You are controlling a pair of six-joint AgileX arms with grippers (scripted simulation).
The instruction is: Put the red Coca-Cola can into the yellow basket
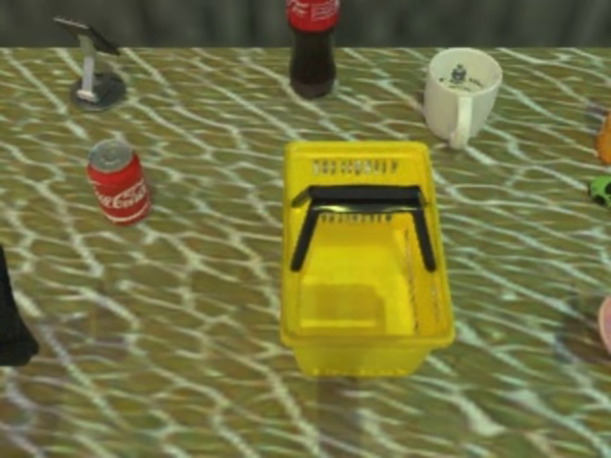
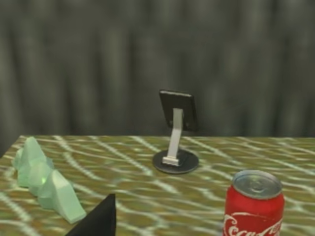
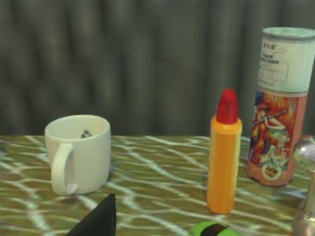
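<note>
The red Coca-Cola can stands upright on the left side of the table, and in the left wrist view the can shows close by, silver top up. The yellow basket sits in the middle of the table with its black handles folded across the opening and nothing inside. My left arm is a dark shape at the table's left edge, nearer the front than the can and apart from it. A black tip of my left gripper shows beside the can. My right gripper shows only a black tip.
A dark cola bottle and a white mug stand behind the basket. A phone stand is at the back left. An orange tube, a printed canister and a pale green lump are nearby.
</note>
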